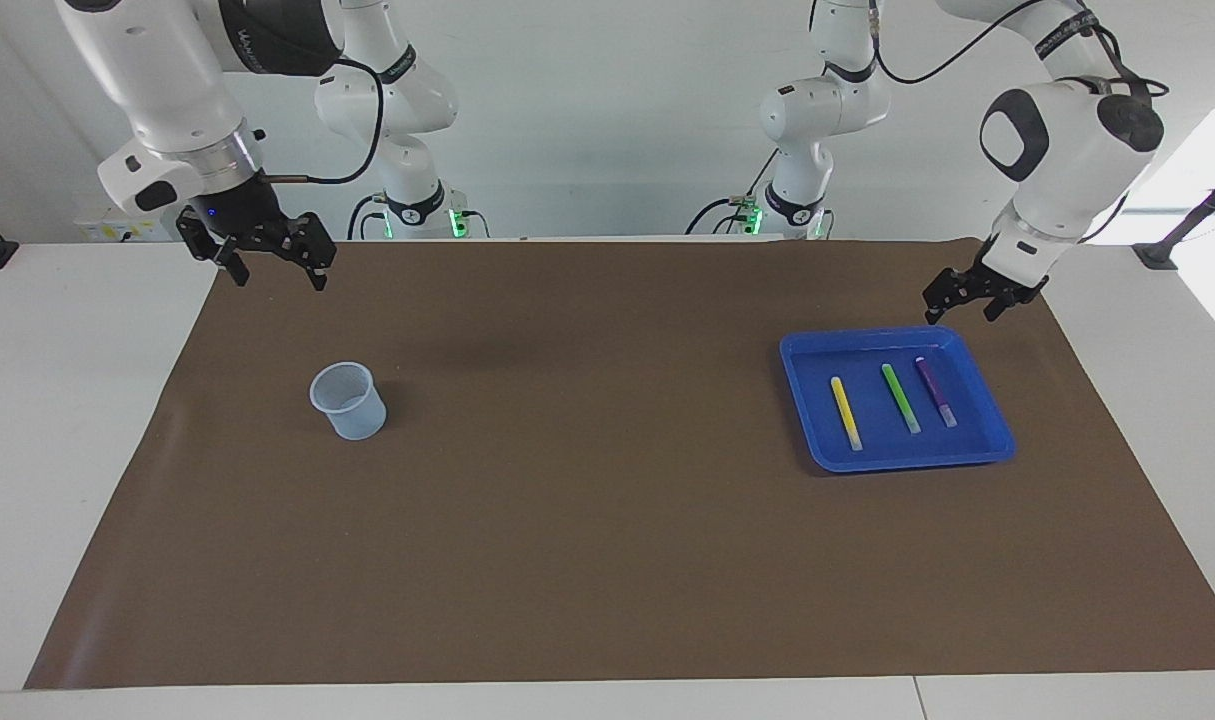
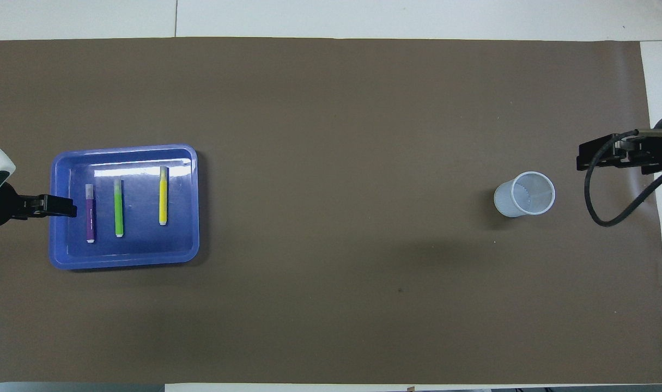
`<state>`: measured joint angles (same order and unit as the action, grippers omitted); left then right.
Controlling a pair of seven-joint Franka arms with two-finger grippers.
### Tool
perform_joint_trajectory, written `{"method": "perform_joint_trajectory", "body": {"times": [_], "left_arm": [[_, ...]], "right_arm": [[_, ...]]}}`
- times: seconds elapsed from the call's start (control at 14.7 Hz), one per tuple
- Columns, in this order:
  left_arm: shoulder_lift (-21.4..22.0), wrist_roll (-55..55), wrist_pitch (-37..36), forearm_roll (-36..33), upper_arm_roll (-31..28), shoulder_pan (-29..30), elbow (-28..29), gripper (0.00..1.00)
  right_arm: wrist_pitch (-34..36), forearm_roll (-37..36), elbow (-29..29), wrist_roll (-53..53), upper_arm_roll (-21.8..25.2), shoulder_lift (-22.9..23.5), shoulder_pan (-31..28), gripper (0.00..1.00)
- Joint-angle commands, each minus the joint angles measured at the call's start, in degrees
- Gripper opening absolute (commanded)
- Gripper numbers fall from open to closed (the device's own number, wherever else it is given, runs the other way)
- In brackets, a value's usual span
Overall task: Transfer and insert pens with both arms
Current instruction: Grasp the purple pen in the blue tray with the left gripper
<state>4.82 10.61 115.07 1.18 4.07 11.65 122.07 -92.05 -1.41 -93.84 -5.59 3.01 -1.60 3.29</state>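
Okay, my left gripper point(image 1: 979, 297) hangs spread by the blue tray point(image 1: 987, 395), right gripper point(image 1: 272, 258) spread, waiting up near the cup point(image 1: 348, 400). Yellow pen point(image 1: 845, 411), green pen point(image 1: 900, 397), purple pen point(image 1: 935, 391) lie close together in the tray; I'd worry about nudging a neighbour or a skewed pinch.

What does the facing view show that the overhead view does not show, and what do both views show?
Only the facing view shows much of the arms, with the left claw up at the tray's corner and the right claw up over the mat's edge. Both views look down into the cup. Both show the yellow pen, green pen and purple pen lying in the tray.
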Motion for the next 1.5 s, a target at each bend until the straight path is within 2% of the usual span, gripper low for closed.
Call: {"method": "perform_joint_trajectory", "body": {"times": [0.0,0.27,0.55,1.23,1.43], "left_arm": [[-8.22,5.98,7.95,0.31,0.24,3.19,-0.16,1.0],[-14.12,6.61,14.29,0.31,0.24,3.38,-0.42,1.0],[-16.59,6.53,16.5,0.31,0.33,2.5,-0.86,0.99],[-19.23,6.61,17.11,-0.39,0.24,2.5,-2.45,0.67],[-19.41,6.61,17.99,-0.48,0.24,2.41,-2.53,0.63]], "right_arm": [[0.47,0.35,-0.74,1.02,-0.28,-0.78,-0.74,1.0],[0.47,0.35,-0.82,1.1,-0.28,-0.78,-0.74,1.0],[0.47,0.35,-0.74,1.1,-0.28,-0.78,-0.74,1.0],[0.47,0.35,-0.82,1.1,-0.28,-0.78,-0.74,1.0],[0.47,0.35,-0.82,1.02,-0.28,-0.78,-0.74,1.0]]}}
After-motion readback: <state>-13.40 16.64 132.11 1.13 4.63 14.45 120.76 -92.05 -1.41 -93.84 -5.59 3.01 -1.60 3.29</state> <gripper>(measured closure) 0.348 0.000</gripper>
